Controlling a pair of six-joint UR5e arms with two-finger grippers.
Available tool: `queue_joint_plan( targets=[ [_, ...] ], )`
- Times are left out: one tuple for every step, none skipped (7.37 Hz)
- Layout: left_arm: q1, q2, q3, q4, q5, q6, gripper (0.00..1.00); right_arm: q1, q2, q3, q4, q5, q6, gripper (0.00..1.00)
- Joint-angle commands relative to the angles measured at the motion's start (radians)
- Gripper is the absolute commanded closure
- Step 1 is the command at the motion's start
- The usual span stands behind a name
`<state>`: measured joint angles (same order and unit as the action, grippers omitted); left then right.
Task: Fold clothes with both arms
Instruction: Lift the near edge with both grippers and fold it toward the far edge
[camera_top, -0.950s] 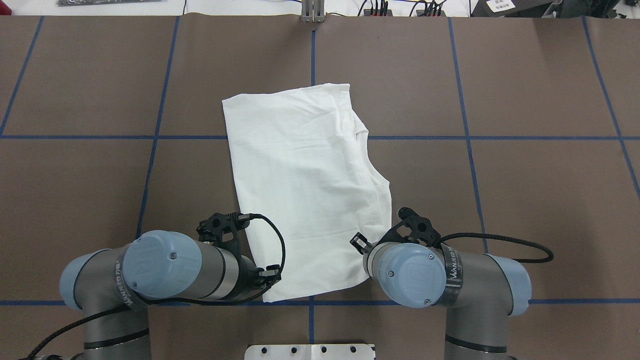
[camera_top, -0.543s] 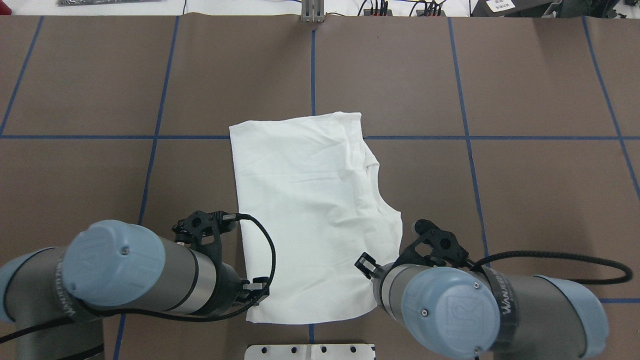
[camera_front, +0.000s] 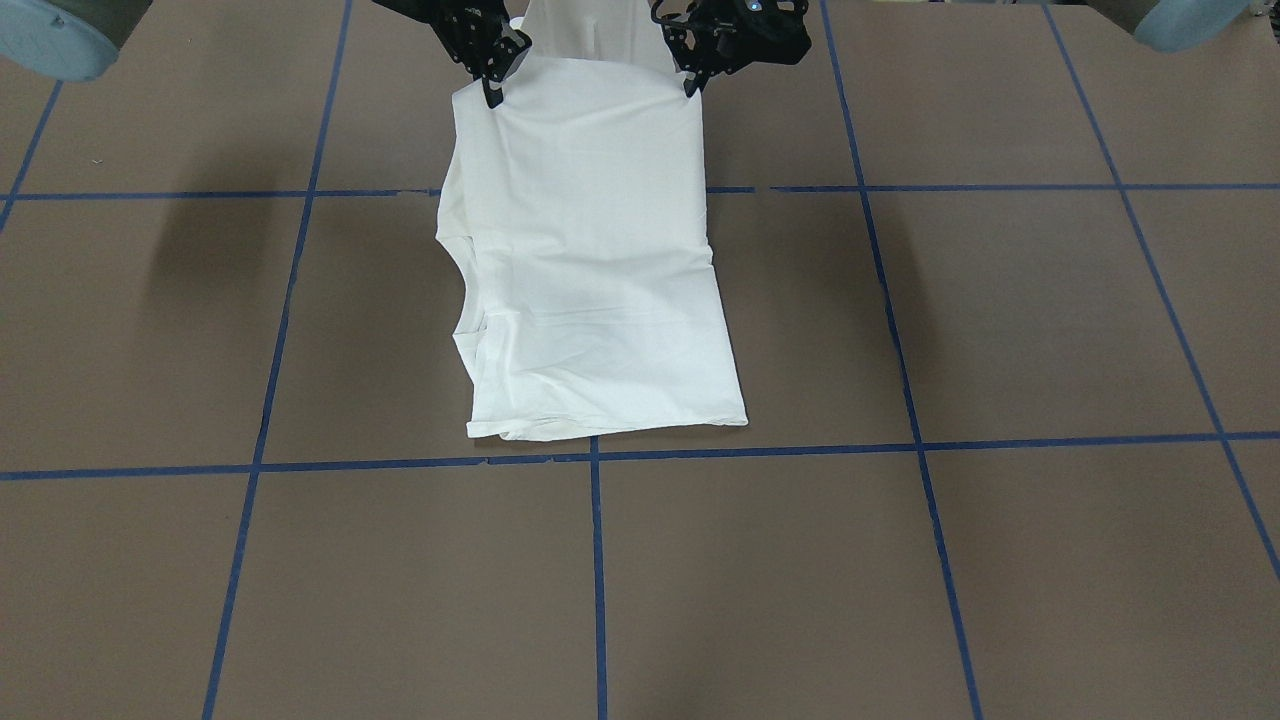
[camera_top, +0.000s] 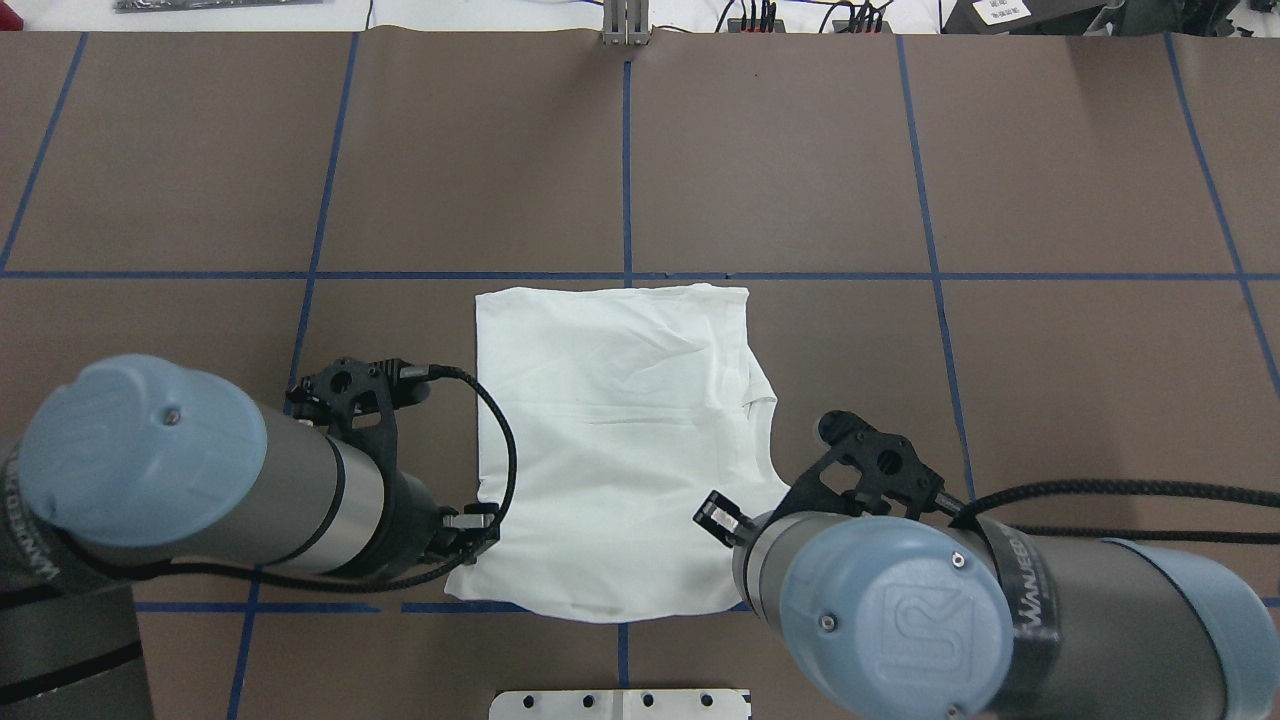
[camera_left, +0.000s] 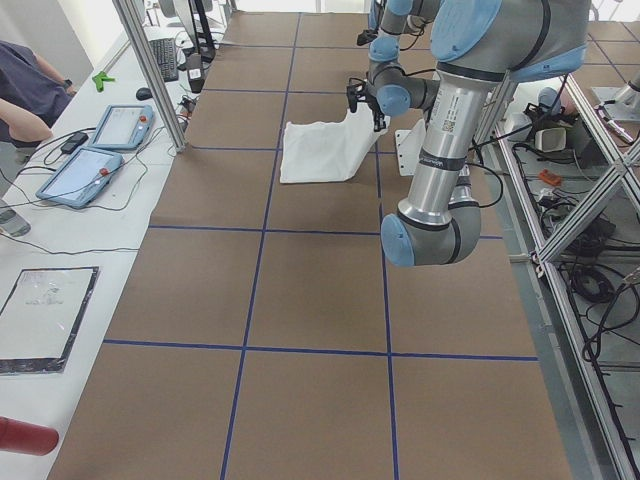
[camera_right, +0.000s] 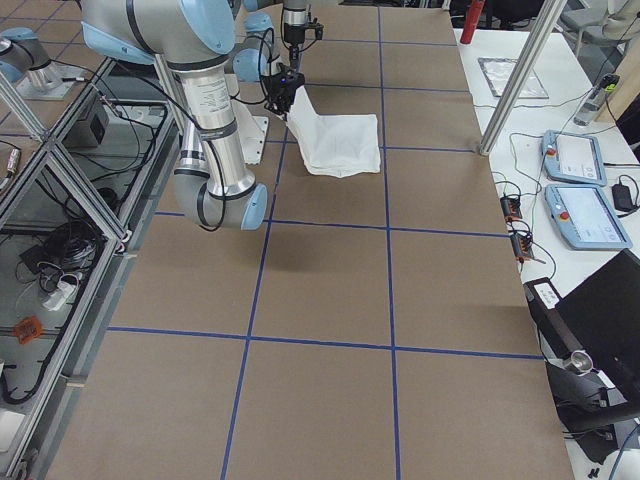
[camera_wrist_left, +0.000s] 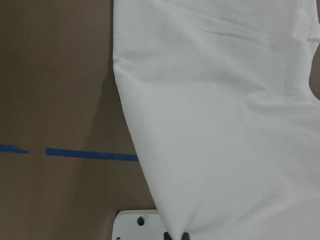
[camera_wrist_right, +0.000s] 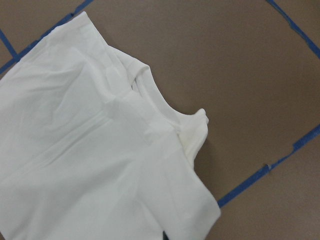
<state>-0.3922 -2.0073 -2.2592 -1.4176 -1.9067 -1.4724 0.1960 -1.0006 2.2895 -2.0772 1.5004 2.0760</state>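
White T-shirt (camera_top: 620, 430) sits mid counter (camera_top: 1000, 150), on the robot's side of centre. Its far hem lies flat just beside a blue tape line (camera_front: 800, 448), and its near edge is lifted off the surface. The left hand (camera_front: 690, 88) is clamped on one near corner and the right hand (camera_front: 492, 95) on the other. Both have cloth pinched between closed fingers and sit at roughly equal height. Holding both corners likely keeps the raised edge stretched straight, so the thin fabric hangs as a sheet instead of sagging in the middle. The far part left on the counter probably serves as an anchor for the fold. The neck opening (camera_wrist_right: 192, 122) and bunched layers show along the robot's right side, so the shirt looks already narrowed. No print shows on the upper face. Next step is probably carrying the near edge forward over the far hem. The main risk is a corner slipping out or the hands drifting uneven and skewing the fold.
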Motion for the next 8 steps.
queue_joint_plan(
  targets=[
    [-0.153, -0.074, 0.149, 0.002, -0.003, 0.130, 1.00, 0.139, 0.092, -0.179, 0.056, 0.004, -0.115, 1.00],
    [-0.190, -0.108, 0.226, -0.003, -0.002, 0.165, 1.00, 0.184, 0.095, -0.299, 0.191, 0.004, -0.129, 1.00],
    [-0.220, -0.137, 0.304, -0.018, 0.000, 0.214, 1.00, 0.218, 0.106, -0.411, 0.313, 0.004, -0.140, 1.00],
    [-0.237, -0.143, 0.396, -0.102, 0.012, 0.219, 1.00, 0.241, 0.135, -0.521, 0.386, 0.004, -0.195, 1.00],
    [-0.238, -0.145, 0.512, -0.226, 0.037, 0.219, 1.00, 0.256, 0.160, -0.610, 0.432, 0.004, -0.227, 1.00],
    [-0.238, -0.151, 0.612, -0.329, 0.060, 0.219, 1.00, 0.263, 0.190, -0.706, 0.492, 0.004, -0.244, 1.00],
    [-0.238, -0.180, 0.704, -0.401, 0.077, 0.219, 1.00, 0.272, 0.200, -0.760, 0.535, 0.004, -0.252, 1.00],
    [-0.246, -0.212, 0.764, -0.440, 0.077, 0.219, 1.00, 0.290, 0.203, -0.775, 0.546, 0.006, -0.298, 1.00]
  ],
)
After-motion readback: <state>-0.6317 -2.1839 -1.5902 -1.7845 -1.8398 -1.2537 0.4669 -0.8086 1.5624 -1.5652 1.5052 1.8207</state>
